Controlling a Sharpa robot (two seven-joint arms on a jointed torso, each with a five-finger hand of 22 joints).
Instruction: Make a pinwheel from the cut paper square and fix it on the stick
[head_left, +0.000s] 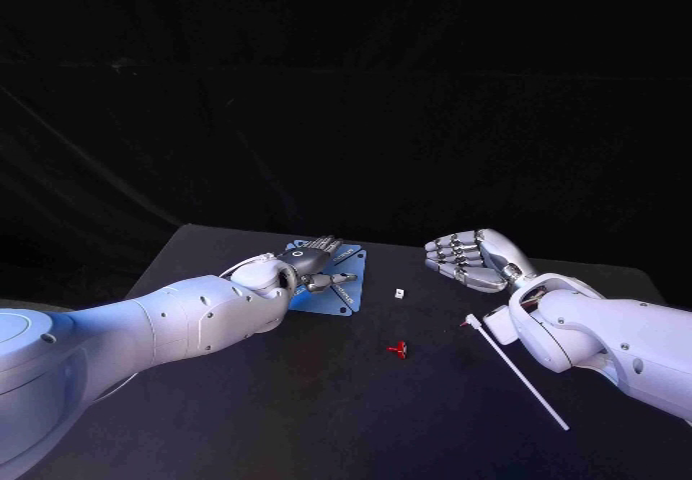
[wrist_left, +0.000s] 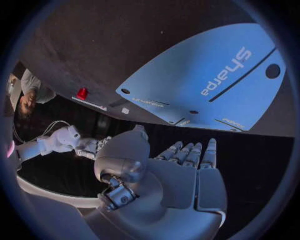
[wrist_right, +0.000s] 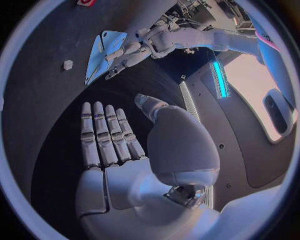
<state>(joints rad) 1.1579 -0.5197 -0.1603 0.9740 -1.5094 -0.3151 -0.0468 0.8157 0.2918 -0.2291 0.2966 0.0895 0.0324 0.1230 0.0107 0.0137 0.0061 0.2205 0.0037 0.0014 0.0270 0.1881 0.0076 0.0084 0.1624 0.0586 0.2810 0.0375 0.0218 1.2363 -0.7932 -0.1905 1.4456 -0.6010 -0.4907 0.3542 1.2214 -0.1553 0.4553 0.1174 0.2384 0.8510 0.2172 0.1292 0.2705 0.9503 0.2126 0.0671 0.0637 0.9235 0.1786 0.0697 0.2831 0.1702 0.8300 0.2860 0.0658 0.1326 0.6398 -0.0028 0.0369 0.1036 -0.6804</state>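
Blue cut paper square (wrist_left: 187, 80) lies flat, unfolded, on the black counter (head_left: 332, 420) beneath the left robot hand (head_left: 310, 265), empty with fingers extended; the right robot hand (head_left: 469, 258) hovers likewise empty, thin white stick (head_left: 516, 372) untouched.

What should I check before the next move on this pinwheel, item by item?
1. Blue paper square lying flat on the table: ok.
2. Left hand over the paper, holding nothing: ok. Whether it touches the paper: cannot tell.
3. Right hand free, fingers apart: ok.
4. Red pin lying clear of both hands: ok.
5. White stick lying free beside the right arm: ok.
6. Small white piece off the paper: ok.
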